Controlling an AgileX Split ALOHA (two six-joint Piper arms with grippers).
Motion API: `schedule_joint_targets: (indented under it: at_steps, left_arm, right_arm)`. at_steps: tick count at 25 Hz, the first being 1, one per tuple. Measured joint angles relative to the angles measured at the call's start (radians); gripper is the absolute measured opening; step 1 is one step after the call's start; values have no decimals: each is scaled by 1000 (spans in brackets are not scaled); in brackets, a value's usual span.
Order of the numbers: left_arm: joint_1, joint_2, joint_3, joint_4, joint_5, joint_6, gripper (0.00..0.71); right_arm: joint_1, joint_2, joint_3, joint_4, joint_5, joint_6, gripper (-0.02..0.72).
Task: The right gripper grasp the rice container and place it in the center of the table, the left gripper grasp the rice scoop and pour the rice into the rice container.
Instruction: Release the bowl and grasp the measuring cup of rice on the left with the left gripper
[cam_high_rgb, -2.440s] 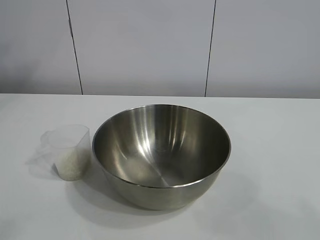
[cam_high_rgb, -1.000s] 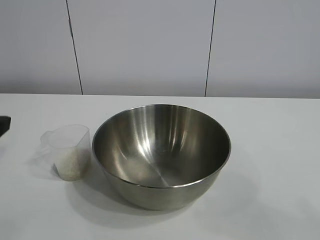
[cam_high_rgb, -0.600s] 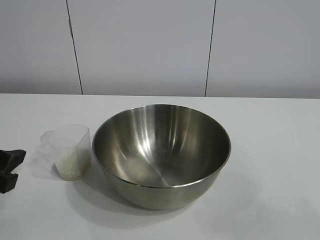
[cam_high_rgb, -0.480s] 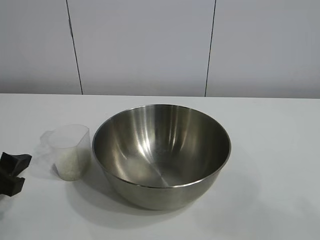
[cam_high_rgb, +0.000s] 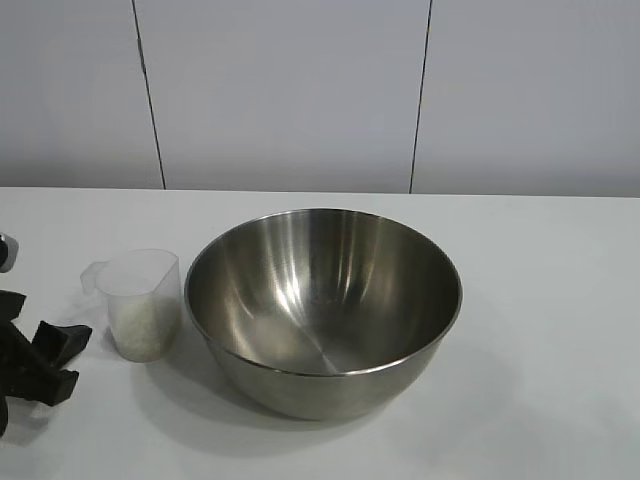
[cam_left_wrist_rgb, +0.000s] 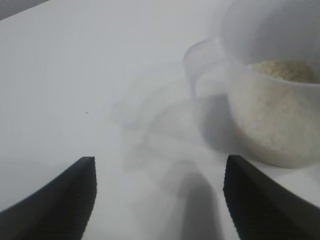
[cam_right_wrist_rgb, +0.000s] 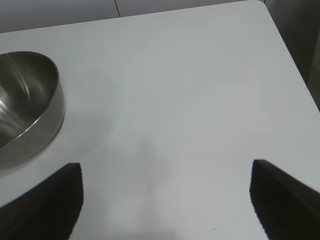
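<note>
Half the left tool (cam_high_rgb: 55, 362) cropped.

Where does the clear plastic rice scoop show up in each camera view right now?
Exterior view: the small translucent plastic rice scoop stands left of the large shiny steel bowl, rice inside.
Left wrist view: it fills the upper right corner.
Right wrist view: not in it.
Shared landmark: the plain white table, in all three views.

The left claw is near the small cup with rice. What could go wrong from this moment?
1. The left claw is open beside the cup and not yet around it; it may push the light cup over and spill the rice.
2. The cup stands close to the bowl, so a finger may knock the bowl.
</note>
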Motion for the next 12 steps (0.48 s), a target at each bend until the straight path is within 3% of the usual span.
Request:
schedule_joint_targets:
  at_steps: [12]
  left_arm:
    - [0, 59, -72, -5, 0, 0, 513]
  right_arm:
    - [0, 0, 0, 0, -1, 0, 622]
